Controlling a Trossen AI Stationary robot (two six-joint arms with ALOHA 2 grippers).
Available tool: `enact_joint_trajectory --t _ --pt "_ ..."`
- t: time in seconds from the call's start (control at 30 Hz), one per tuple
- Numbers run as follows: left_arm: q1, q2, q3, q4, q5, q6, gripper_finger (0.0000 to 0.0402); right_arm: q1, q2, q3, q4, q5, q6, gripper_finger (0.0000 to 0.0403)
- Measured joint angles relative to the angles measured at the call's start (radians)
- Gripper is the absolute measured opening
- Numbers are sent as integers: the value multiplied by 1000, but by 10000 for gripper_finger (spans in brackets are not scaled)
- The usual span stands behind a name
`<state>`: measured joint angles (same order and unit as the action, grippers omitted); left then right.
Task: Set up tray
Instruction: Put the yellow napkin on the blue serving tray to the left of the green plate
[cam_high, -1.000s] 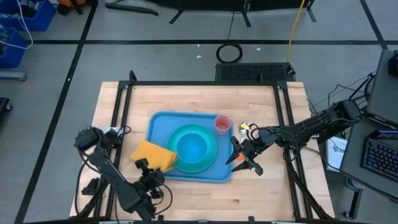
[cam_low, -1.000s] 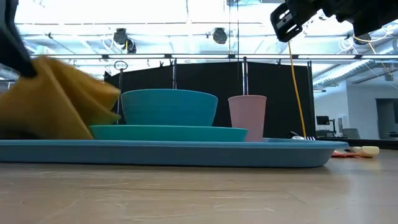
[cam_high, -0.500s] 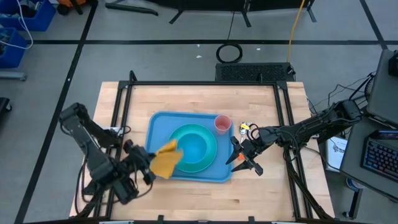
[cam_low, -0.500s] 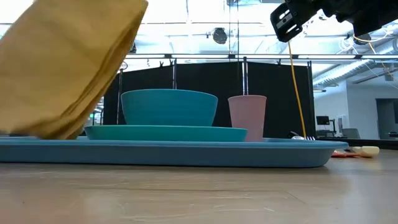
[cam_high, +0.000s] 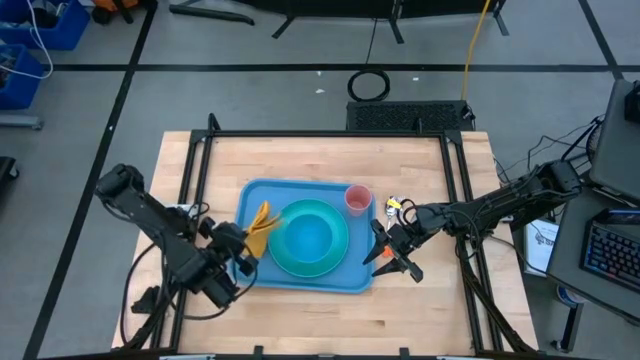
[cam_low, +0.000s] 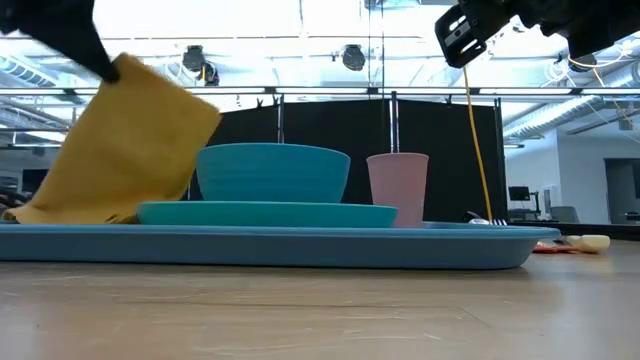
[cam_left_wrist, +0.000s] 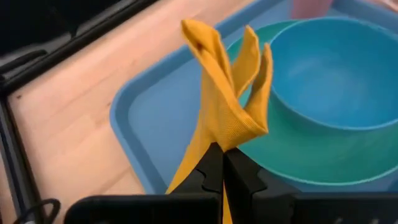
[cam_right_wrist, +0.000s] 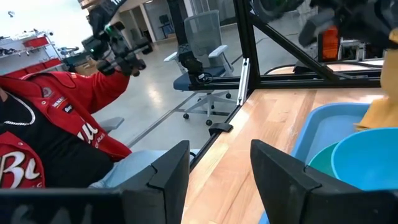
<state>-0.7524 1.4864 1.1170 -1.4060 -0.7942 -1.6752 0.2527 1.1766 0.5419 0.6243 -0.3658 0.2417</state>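
The light-blue tray (cam_high: 256, 198) lies mid-table and carries a round teal plate (cam_high: 335, 262), a teal bowl (cam_high: 308, 235) on the plate, and a pink cup (cam_high: 358, 198). My left gripper (cam_high: 243, 248) is over the tray's left part, shut on the orange napkin (cam_high: 260, 224). In the low view the napkin (cam_low: 125, 150) hangs below that gripper (cam_low: 108, 68), beside the bowl (cam_low: 272, 170). My right gripper (cam_high: 388, 252) hovers open at the tray's right edge, high above the table (cam_low: 465, 35). My left gripper pinches a bunched corner of the napkin (cam_left_wrist: 225, 138) between its two shut fingers (cam_left_wrist: 241, 182), several folded layers together. The fingers slant down from the table's near-left side. The napkin hangs slack below them, and its lower end (cam_low: 55, 210) rests on the tray's left part (cam_low: 30, 232).
Small utensils (cam_high: 396, 207) lie on the wood right of the tray, also low in the low view (cam_low: 590, 242). Black frame rails (cam_high: 200, 170) run around the table. Beyond the table sit a person in a red jacket (cam_right_wrist: 50, 118) and an office chair (cam_right_wrist: 202, 50).
My left gripper has moved from the tray's near-left corner up and toward the table's far side, over the tray. The napkin, which already hung bunched at the tray's near-left corner, was lifted, swung high, then came down with its lower end on the tray.
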Motion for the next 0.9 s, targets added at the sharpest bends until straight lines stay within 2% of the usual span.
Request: enact_joint_trajectory --t 0.1,0.2,0.27,0.4,0.53,0.63,0.7,0.8,0.9 --pt "-12 0 -39 29 -21 -31 0 0 0 0 0 1 0 160" --pt "-24 0 -21 29 -25 -41 0 -4 0 0 0 2 -3 160" --pt "-38 0 20 31 -28 -29 0 -4 0 0 0 2 -4 160" --pt "-83 0 128 51 -97 6 1 -4 0 0 0 2 -3 160" --pt "-112 -1 250 38 -100 42 1 -4 0 0 0 2 -2 160" --pt "-132 -1 284 29 -176 29 1 -4 0 0 0 2 -2 160" --pt "-128 0 285 -33 -161 -18 1 -4 0 0 0 2 0 160" --pt "-111 -1 242 -143 -109 -167 1 -4 0 0 0 2 0 160" --pt "-101 -1 163 -151 -75 -268 1 -4 0 0 0 2 0 160"
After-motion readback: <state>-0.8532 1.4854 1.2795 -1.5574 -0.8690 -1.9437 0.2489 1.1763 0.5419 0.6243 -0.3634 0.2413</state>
